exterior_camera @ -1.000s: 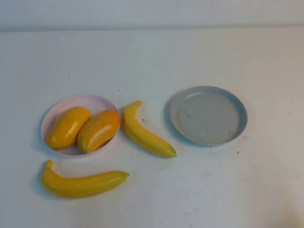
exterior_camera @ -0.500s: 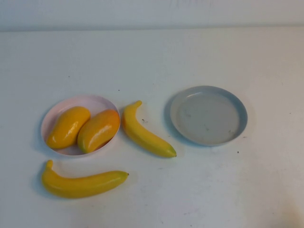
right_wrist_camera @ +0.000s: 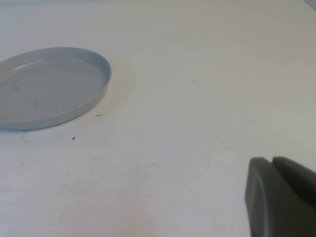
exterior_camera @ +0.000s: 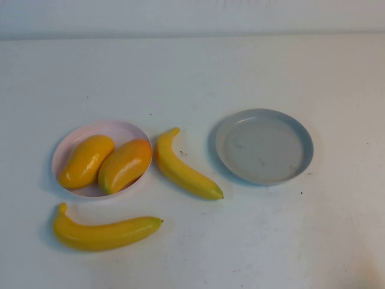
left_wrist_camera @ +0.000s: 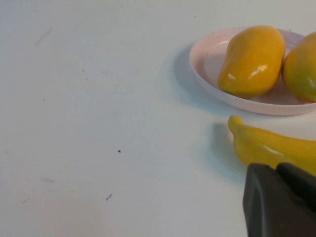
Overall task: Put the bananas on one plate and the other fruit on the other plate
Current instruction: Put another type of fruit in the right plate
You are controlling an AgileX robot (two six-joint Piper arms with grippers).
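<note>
Since both arms sit outside the high view, nothing is held yet. White tabletop carries everything. Grey-blue plate sits bare on the right; pink plate on the left holds both mango-like fruits. Two bananas lie loose: one between the plates, one nearer the robot, beside the pink plate. Left end effector is clenched, empty, beside the near banana's tip. Right end effector is clenched, empty, well to the right of the grey-blue plate. Next: open, grasp a banana mid-body across its width.
</note>
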